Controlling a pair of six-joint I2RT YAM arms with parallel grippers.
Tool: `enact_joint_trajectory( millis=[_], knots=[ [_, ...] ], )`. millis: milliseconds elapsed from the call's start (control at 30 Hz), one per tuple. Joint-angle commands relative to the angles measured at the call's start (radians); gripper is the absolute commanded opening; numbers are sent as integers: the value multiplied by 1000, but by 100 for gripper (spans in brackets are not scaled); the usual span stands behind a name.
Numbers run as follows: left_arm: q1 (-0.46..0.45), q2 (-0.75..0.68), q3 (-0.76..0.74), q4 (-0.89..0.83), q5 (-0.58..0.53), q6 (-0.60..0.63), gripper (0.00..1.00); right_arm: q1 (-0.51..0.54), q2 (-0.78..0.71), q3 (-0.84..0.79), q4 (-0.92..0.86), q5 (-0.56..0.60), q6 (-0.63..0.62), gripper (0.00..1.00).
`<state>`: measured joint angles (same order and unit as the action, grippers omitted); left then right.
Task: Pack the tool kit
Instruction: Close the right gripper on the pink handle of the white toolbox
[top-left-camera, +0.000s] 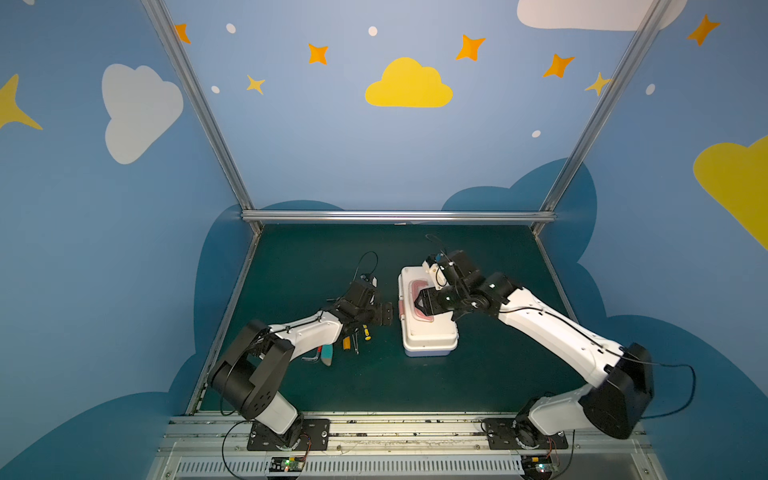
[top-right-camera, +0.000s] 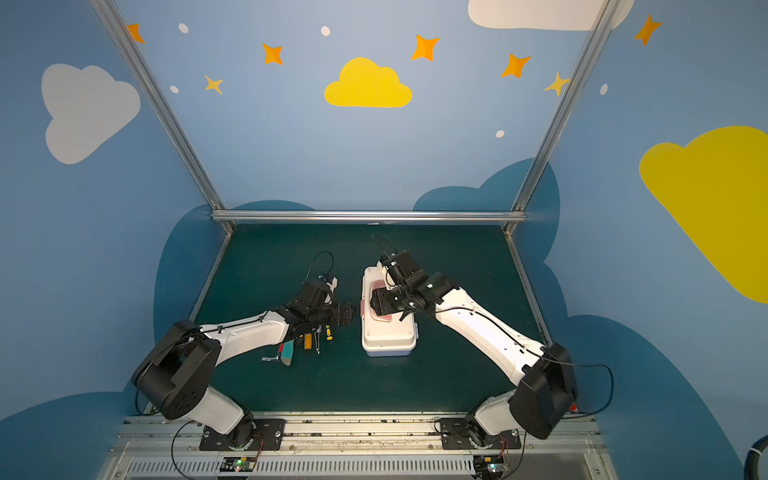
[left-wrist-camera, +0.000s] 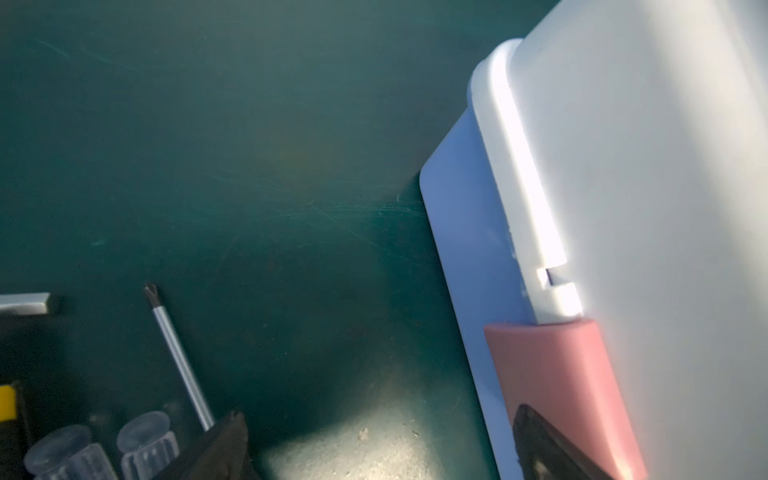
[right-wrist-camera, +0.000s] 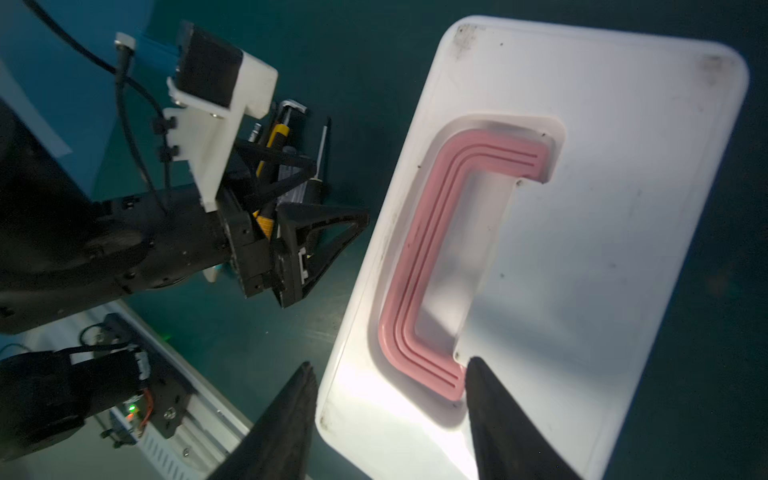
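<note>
The tool kit stands shut on the green mat, with its white lid on top and the lavender base below. Its pink handle lies flat in the lid's recess. My right gripper hovers open over the lid; one finger is past the lid's edge, the other at the handle's end. My left gripper is wide open beside the box, one fingertip in front of the pink latch. Loose tools lie under the left arm: a screwdriver, pliers and a hex key.
Yellow and orange screwdriver handles lie among the tools left of the box. An aluminium rail bounds the mat at the back, and blue walls close both sides. The arm bases sit on the front rail.
</note>
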<state>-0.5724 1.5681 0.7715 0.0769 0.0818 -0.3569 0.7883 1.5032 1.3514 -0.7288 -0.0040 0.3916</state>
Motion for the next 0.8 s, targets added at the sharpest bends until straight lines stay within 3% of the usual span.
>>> enact_joint_trajectory(
  millis=[0, 133, 333, 767],
  knots=[
    [-2, -19, -17, 23, 24, -14, 99, 54, 135, 171, -246, 266, 66, 59],
    [-4, -34, -41, 39, 20, -14, 100, 94, 314, 381, -453, 366, 87, 60],
    [-1, -52, -65, 48, 11, -10, 100, 142, 438, 518, -574, 500, 105, 60],
    [-1, -65, -82, 48, -4, 1, 100, 147, 498, 537, -535, 447, 107, 57]
  ],
)
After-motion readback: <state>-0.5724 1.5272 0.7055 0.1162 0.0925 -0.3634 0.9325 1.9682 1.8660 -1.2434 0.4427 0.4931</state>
